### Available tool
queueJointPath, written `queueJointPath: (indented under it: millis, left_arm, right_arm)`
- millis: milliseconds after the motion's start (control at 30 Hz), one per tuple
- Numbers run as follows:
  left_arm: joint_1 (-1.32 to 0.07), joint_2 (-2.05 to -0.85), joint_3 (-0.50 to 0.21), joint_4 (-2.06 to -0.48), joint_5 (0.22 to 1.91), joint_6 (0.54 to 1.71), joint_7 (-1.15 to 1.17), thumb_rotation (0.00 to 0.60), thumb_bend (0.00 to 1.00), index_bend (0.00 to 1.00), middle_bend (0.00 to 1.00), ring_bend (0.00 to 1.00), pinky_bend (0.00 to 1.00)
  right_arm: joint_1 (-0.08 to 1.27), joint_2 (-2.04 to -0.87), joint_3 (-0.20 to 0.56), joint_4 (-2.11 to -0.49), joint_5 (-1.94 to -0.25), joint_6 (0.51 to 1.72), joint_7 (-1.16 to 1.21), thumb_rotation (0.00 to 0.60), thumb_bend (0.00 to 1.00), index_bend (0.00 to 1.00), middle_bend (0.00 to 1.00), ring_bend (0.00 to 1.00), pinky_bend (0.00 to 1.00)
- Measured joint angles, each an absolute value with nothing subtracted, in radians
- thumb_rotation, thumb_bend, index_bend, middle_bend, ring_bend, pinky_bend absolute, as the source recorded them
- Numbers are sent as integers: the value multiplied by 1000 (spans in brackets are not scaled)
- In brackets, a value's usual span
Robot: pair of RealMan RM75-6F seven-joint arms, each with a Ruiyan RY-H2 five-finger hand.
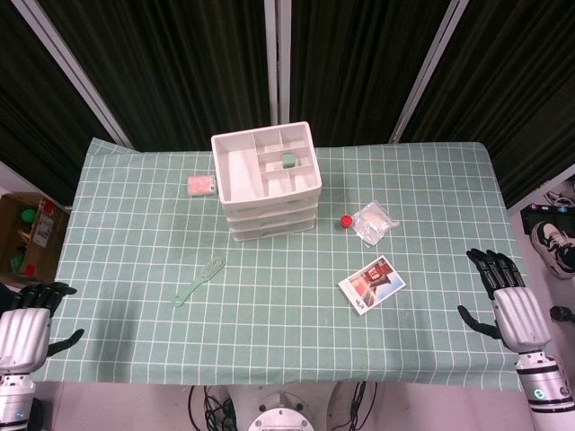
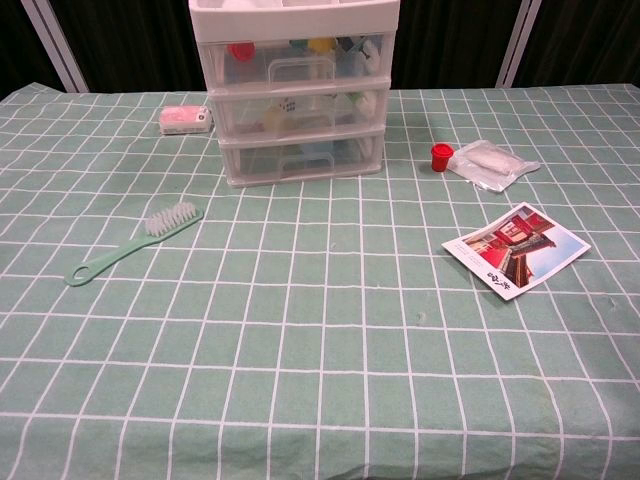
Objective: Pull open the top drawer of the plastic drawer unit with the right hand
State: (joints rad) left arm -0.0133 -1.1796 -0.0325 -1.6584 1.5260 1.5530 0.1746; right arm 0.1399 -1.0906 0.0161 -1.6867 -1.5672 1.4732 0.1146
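A white plastic drawer unit point(image 1: 268, 180) point(image 2: 296, 95) with three clear drawers stands at the back middle of the table, all drawers closed. The top drawer point(image 2: 297, 60) has a clear handle on its front and small coloured items inside. My right hand point(image 1: 505, 294) hovers open above the table's front right edge, far from the unit. At the front left edge, my left hand point(image 1: 29, 316) hovers with fingers apart, holding nothing. Neither hand shows in the chest view.
A green brush point(image 1: 199, 282) point(image 2: 131, 243) lies left of centre. A pink eraser point(image 1: 200, 186) point(image 2: 185, 119) sits left of the unit. A red cap point(image 1: 345, 220) point(image 2: 440, 156), a plastic bag point(image 1: 374, 222) point(image 2: 490, 163) and a postcard point(image 1: 371, 285) point(image 2: 516, 248) lie to the right.
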Motion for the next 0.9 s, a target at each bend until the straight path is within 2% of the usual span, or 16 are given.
queueJointPath:
  millis: [267, 333, 400, 467, 567, 667, 767, 900]
  left_arm:
    - [-28, -1181, -38, -1653, 1519, 1535, 170, 600, 54, 327, 266, 211, 205]
    - [-28, -1182, -37, -1653, 1518, 1536, 166, 600, 54, 328, 266, 211, 205]
    - [-27, -1184, -37, -1652, 1516, 1536, 158, 600, 55, 327, 266, 211, 205]
    - [-26, -1185, -35, -1650, 1516, 1539, 155, 600, 54, 327, 266, 210, 205]
    - [-21, -1187, -32, -1649, 1523, 1550, 152, 600, 54, 327, 266, 210, 205]
    - [-14, -1187, -30, -1647, 1526, 1564, 143, 600, 54, 327, 266, 211, 205]
    - [-8, -1186, -28, -1641, 1524, 1569, 129, 600, 54, 327, 266, 210, 205]
    - [-2, -1184, -27, -1629, 1514, 1570, 111, 600, 54, 327, 266, 211, 205]
  right_arm:
    - [167, -1096, 21, -1713, -1583, 1431, 147, 600, 219, 0, 80, 0, 31]
    - [189, -1100, 23, -1729, -1597, 1405, 175, 600, 237, 0, 118, 24, 33]
    - [215, -1107, 27, -1743, -1609, 1375, 196, 600, 264, 0, 181, 85, 71]
    - [251, -1123, 35, -1759, -1616, 1333, 227, 600, 304, 0, 306, 197, 184]
    - [314, -1157, 53, -1780, -1609, 1245, 301, 600, 348, 0, 420, 331, 325]
    - [383, -1202, 79, -1788, -1574, 1144, 416, 600, 391, 0, 485, 472, 433]
    - [453, -1264, 113, -1776, -1524, 1044, 564, 600, 432, 0, 510, 532, 515]
    - [545, -1358, 165, -1731, -1453, 914, 779, 600, 441, 0, 544, 578, 545]
